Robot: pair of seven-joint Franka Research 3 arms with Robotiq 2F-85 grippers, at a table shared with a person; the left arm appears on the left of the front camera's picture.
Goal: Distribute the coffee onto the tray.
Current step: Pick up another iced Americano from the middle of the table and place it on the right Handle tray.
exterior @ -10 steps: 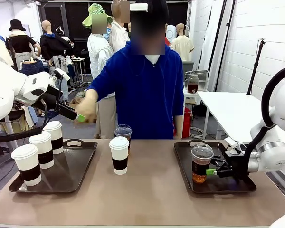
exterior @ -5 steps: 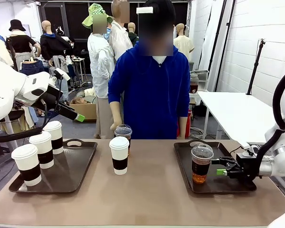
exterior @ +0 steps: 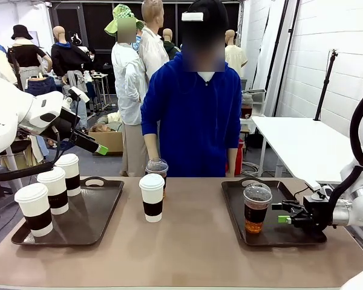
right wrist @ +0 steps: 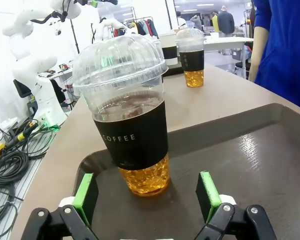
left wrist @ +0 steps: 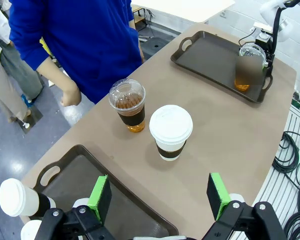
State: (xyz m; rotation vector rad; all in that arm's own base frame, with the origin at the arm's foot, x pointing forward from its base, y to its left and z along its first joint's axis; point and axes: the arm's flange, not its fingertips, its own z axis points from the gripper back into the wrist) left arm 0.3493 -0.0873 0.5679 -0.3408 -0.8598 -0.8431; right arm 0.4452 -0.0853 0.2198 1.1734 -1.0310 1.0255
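Observation:
Three white sleeved coffee cups stand on the left tray. A fourth white cup stands mid-table, with a clear cup of brown drink just behind it. Another clear cup stands on the right tray. My right gripper hovers open just right of that cup, apart from it; in the right wrist view the cup stands beyond the spread fingers. My left gripper hangs open high above the left tray, looking down on the white cup and clear cup.
A person in a blue top stands at the far edge behind the mid-table cups, one hand hanging by the table edge. Only the two mid-table cups stand between the two trays. Cables run along the floor on the right side.
My right gripper has backed away to the right from the clear cup on the right tray. The person has lowered the raised arm and stood upright. My left arm has not moved.

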